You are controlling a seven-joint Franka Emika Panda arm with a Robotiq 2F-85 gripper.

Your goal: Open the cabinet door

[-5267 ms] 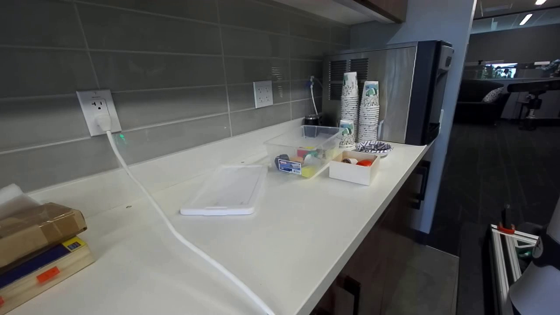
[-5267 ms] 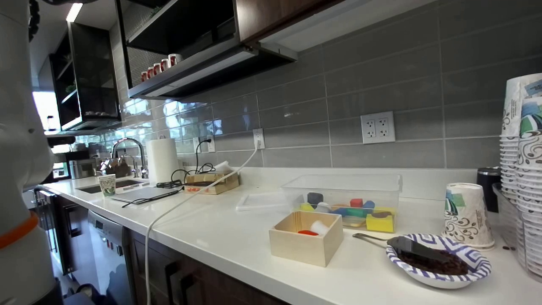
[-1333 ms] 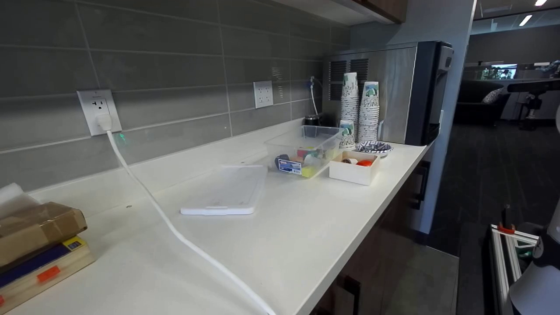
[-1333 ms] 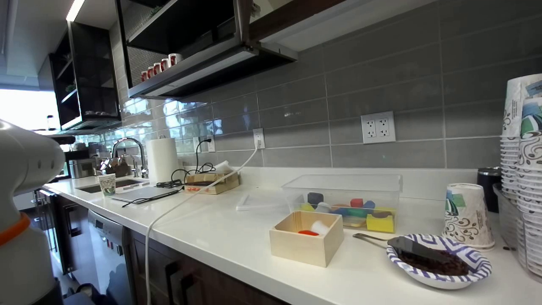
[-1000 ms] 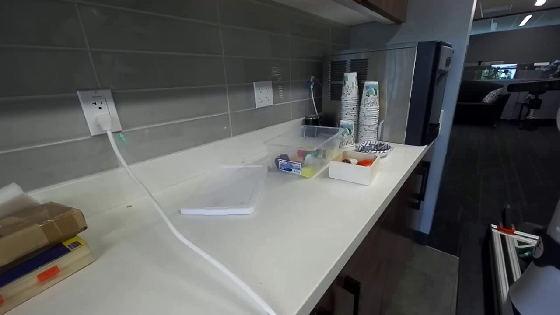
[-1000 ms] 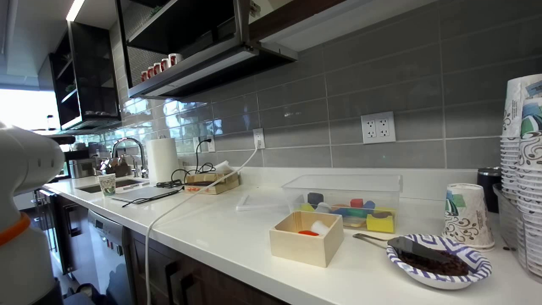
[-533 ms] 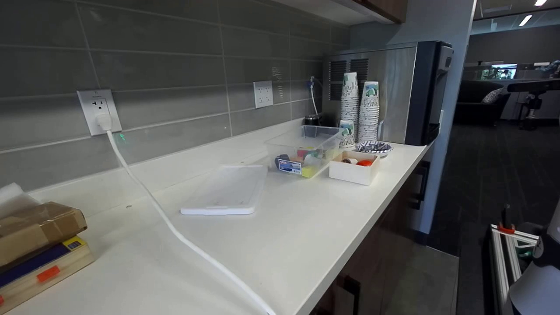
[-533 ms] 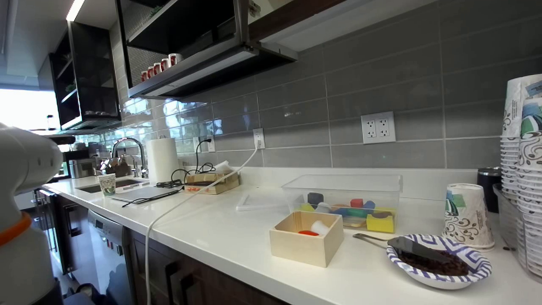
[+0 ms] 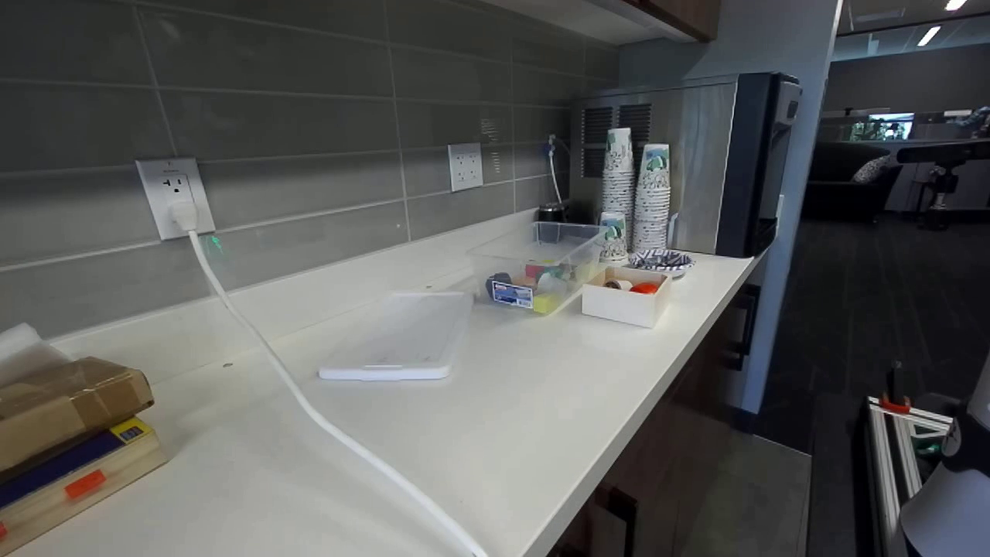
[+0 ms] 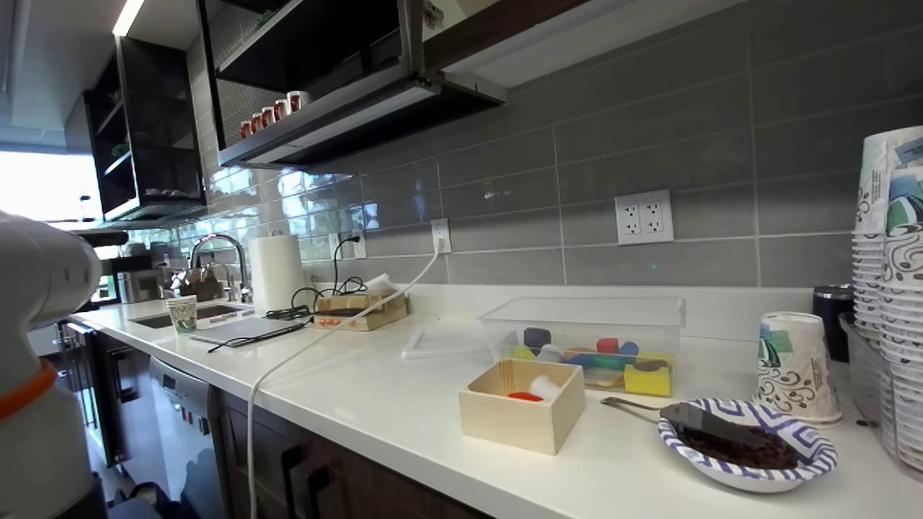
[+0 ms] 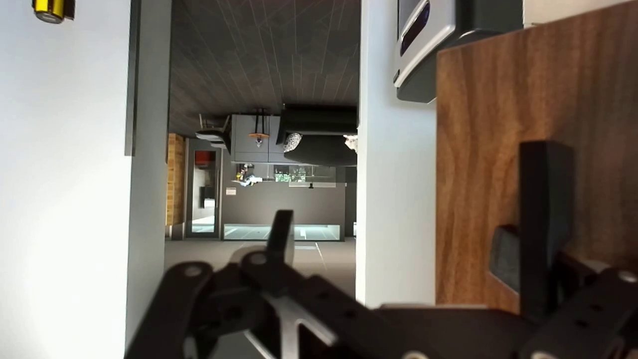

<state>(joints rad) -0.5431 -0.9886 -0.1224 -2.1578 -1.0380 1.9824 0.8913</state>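
In an exterior view the upper cabinet point(image 10: 497, 29) stands open: a hinge point(image 10: 433, 14) and pale inside show above its bottom board. Its door seems to be the narrow dark upright strip point(image 10: 413, 36) beside the hinge, mostly out of frame. In the upside-down wrist view my gripper point(image 11: 414, 179) has its fingers wide apart with nothing between them. One finger lies in front of a brown wooden panel point(image 11: 476, 124); I cannot tell whether it touches, or whether this is the door. A grey patch shows behind that finger. The gripper is out of both exterior views.
My arm shows in both exterior views point(image 9: 947, 487) point(image 10: 43, 288). A metal shelf with cups point(image 10: 296, 101) adjoins the cabinet. Below are a counter with a clear bin point(image 10: 584, 317), wooden box point(image 10: 505, 425) and stacked cups point(image 9: 653, 201). The wrist view shows a pale wall point(image 11: 398, 199).
Since about five seconds ago the cabinet's brown front has swung away, exposing hinge and inside, and the arm has bent lower. In the last second the arm has shifted slightly left in an exterior view.
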